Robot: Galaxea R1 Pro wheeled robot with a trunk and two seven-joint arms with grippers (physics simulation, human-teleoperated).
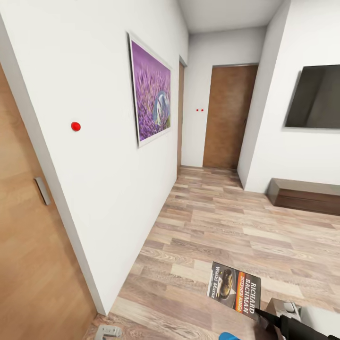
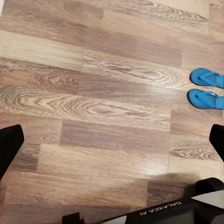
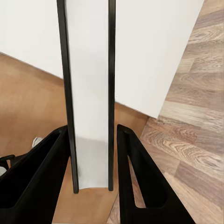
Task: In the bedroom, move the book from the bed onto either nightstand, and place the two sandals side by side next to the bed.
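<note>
The book hangs low over the wood floor at the lower right of the head view, cover up, reading "Stephen King" on an orange band. My right gripper is shut on its near edge. In the right wrist view the book runs edge-on between the black fingers of the right gripper. Two bright-blue sandals lie side by side on the floor in the left wrist view. My left gripper is open above bare planks, well apart from them. A corner of pale furniture, likely the bed, shows at the lower right edge of the head view.
A white wall with a purple painting runs along the left, beside a wooden door. Another wooden door closes the far end. A dark screen hangs above a long low dark-brown bench cabinet. Open floor lies ahead.
</note>
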